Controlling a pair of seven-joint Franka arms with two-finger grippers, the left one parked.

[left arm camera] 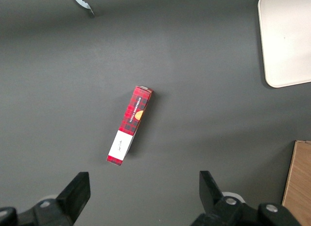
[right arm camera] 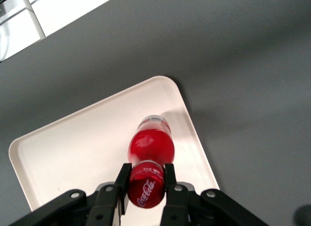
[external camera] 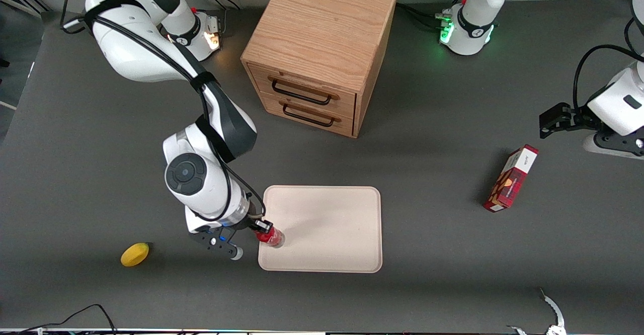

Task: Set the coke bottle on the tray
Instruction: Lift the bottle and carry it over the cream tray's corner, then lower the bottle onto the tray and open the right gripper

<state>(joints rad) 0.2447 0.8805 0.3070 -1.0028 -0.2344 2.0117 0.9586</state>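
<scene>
The coke bottle (external camera: 271, 237) is small and red with a red cap and a clear base. My right gripper (external camera: 262, 228) is shut on its cap end. The bottle is over the cream tray (external camera: 332, 224), near the tray's corner closest to the front camera at the working arm's end. In the right wrist view the fingers (right arm camera: 122, 180) clamp the lettered cap of the bottle (right arm camera: 150, 148), with the tray (right arm camera: 73, 148) under it. I cannot tell whether the bottle's base touches the tray.
A wooden drawer cabinet (external camera: 317, 48) stands farther from the front camera than the tray. A yellow lemon (external camera: 135, 254) lies on the table toward the working arm's end. A red snack box (external camera: 510, 178) lies toward the parked arm's end; it also shows in the left wrist view (left arm camera: 129, 125).
</scene>
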